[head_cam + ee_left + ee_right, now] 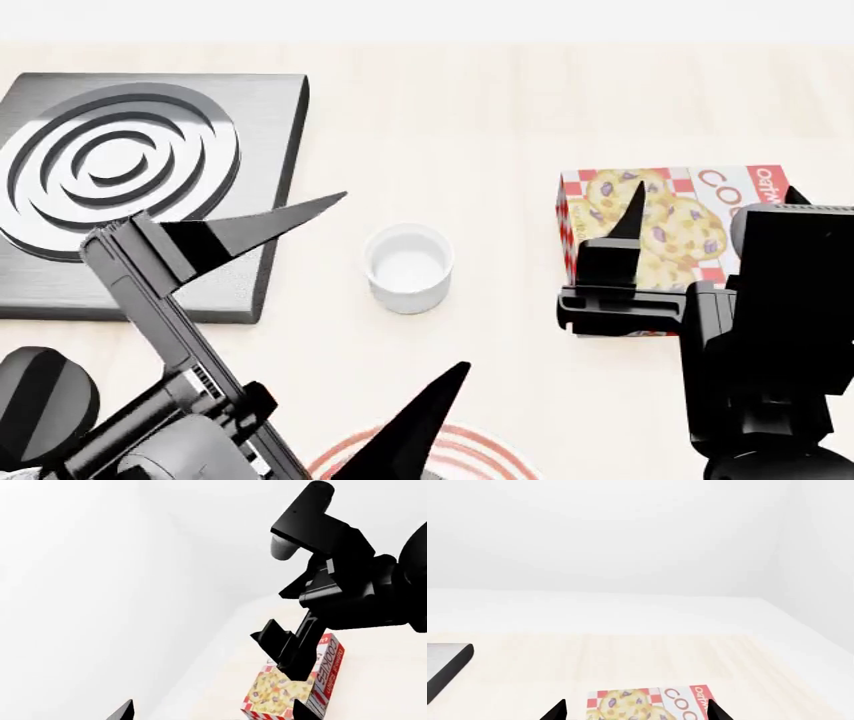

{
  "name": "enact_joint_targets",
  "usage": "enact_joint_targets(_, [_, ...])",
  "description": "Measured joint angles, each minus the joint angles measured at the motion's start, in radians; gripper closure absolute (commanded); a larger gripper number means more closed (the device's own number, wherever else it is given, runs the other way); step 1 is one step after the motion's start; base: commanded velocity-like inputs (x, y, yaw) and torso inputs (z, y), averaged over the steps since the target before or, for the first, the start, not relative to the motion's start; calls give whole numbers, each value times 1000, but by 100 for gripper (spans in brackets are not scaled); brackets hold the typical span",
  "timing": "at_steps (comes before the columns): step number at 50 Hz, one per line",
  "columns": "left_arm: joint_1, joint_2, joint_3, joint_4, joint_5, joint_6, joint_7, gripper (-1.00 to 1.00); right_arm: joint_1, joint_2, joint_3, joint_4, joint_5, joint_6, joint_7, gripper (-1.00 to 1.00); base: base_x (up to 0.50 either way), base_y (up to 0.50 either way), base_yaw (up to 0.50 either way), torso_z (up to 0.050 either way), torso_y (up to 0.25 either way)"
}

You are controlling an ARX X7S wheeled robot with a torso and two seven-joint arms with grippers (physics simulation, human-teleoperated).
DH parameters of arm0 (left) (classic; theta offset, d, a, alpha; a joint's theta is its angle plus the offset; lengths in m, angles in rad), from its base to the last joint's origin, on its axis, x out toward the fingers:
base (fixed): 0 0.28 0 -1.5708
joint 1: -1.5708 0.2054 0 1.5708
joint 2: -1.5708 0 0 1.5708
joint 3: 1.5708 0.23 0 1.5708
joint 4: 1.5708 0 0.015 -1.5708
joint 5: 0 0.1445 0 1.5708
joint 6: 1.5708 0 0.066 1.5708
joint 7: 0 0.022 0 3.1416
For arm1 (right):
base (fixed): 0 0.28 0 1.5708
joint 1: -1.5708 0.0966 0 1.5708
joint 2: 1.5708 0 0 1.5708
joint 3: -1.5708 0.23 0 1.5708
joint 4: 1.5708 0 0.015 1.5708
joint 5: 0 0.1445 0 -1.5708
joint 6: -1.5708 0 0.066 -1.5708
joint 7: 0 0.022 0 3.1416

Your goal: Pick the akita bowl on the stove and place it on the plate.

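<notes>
The akita bowl is on the plate, mostly out of view. The stove (147, 170) lies at the far left of the table, and its burner rings carry nothing; its corner (447, 665) also shows in the right wrist view. Only a sliver of the plate (461, 452), with red rings, shows at the near edge, partly behind a left finger. My left gripper (406, 280) hangs open between stove and plate, with nothing between its fingers (213, 712). Over the right side, my right gripper (717, 190) is open and holds nothing (637, 711).
A small plain white cup (408, 266) stands mid-table, right of the stove. A cookie box (667, 225) lies at the right, under the right gripper (647, 705). In the left wrist view the right arm (347, 590) stands over that cookie box (280, 690).
</notes>
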Motion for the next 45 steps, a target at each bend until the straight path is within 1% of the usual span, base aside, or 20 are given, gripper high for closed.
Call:
enact_joint_targets(21, [40,43,-215,-31,-105,-23,-14,-100,0,3,-4,2,4,-4,4,-100,0,0,0,0,0])
enact_joint_targets(45, [64,94,-392,-2,-225,-92,-23,-100,1,8,-10,6,6,-10,7,-100,0,0,0,0,0])
